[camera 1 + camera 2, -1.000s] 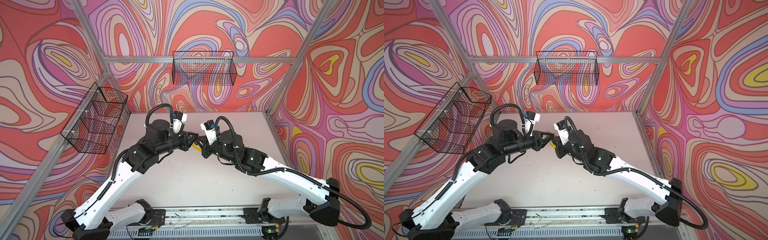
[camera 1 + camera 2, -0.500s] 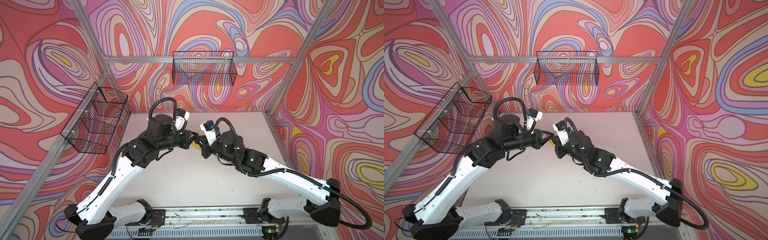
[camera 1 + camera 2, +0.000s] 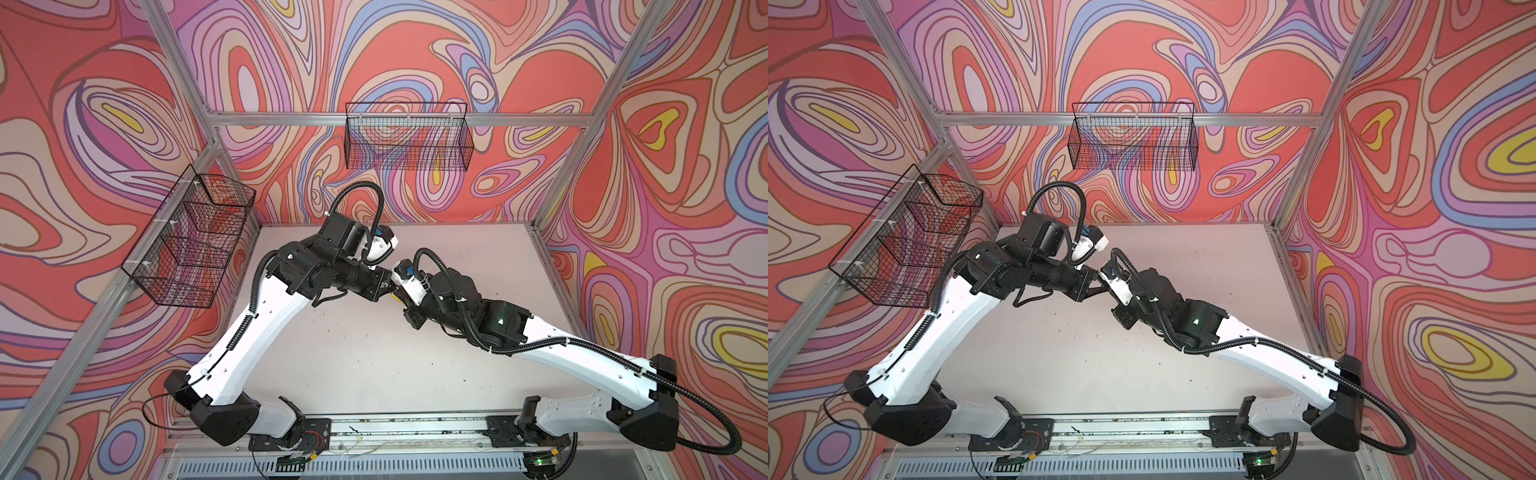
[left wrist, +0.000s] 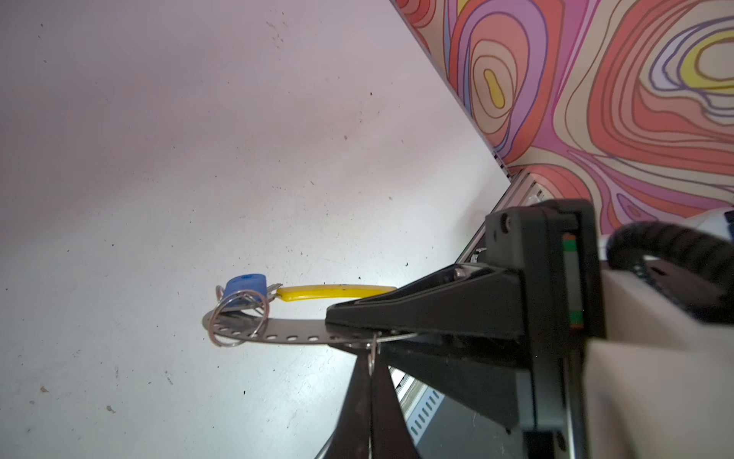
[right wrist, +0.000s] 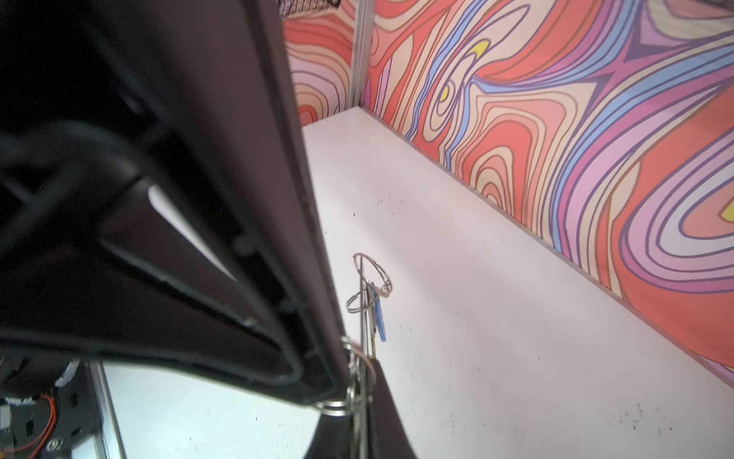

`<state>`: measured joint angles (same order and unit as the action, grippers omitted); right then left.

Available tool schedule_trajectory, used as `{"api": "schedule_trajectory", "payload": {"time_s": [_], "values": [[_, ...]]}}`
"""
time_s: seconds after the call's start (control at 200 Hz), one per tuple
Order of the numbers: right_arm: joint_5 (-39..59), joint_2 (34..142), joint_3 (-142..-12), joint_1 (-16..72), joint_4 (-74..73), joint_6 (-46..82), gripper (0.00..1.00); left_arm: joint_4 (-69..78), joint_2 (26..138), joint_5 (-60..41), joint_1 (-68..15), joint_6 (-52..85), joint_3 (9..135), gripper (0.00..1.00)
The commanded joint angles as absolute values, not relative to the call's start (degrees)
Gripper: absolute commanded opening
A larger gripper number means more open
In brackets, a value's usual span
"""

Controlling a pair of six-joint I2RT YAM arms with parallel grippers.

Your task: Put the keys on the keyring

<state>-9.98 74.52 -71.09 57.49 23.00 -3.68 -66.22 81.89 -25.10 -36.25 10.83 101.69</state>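
Note:
Both grippers meet above the middle of the table. My right gripper [image 4: 333,330] is shut on the keyring [image 4: 294,337], a flat grey perforated band with a yellow sleeve [image 4: 333,291], held level. A key with a blue tag [image 4: 243,288] hangs on the band's far end by a split ring [image 4: 238,318]. My left gripper [image 4: 371,359] is shut on a small wire ring at the keyring's rim, right beside the right fingers. In the right wrist view the keyring [image 5: 361,310] is edge-on, with the blue tag [image 5: 380,322] beside it. A black-tagged key is out of view.
A black wire basket [image 3: 191,241] hangs on the left wall and another [image 3: 409,141] on the back wall. The white table [image 3: 374,353] lies under both arms. An aluminium rail [image 3: 399,428] runs along the front edge.
My left gripper's jaws have closed on the wire ring at the keyring's rim, and the left gripper has moved down a little and turned. The right gripper has also moved down a little and turned.

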Motion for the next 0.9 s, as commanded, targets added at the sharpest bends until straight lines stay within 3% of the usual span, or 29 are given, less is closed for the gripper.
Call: {"api": "schedule_trajectory", "payload": {"time_s": [0.0, 0.095, 0.235, 0.366, 0.646, 0.896], "values": [[-11.02, 75.32, -73.51, 55.89, 25.63, -4.23, 0.00, -79.60, 81.25, -26.35, -35.53, 6.76, 101.00, 0.00], [-4.12, 73.92, -69.80, 55.73, 20.12, 0.25, 0.00, -73.72, 79.33, -27.10, -34.86, 9.09, 100.35, 0.00], [0.28, 72.37, -65.46, 55.68, 13.45, 7.88, 0.00, -63.25, 72.80, -31.38, -29.16, 12.97, 96.21, 0.36], [1.70, 71.81, -62.99, 55.64, 8.94, 14.28, 0.00, -52.41, 64.44, -30.10, -26.56, 17.90, 89.75, 0.52], [0.48, 74.56, -63.87, 55.68, 5.29, 27.58, 0.00, -27.54, 53.57, -24.73, -29.27, 33.52, 67.34, 0.42], [-1.36, 76.19, -64.25, 55.66, 3.70, 30.90, 0.00, -21.86, 55.05, -20.44, -34.35, 33.79, 64.55, 0.42]]}}
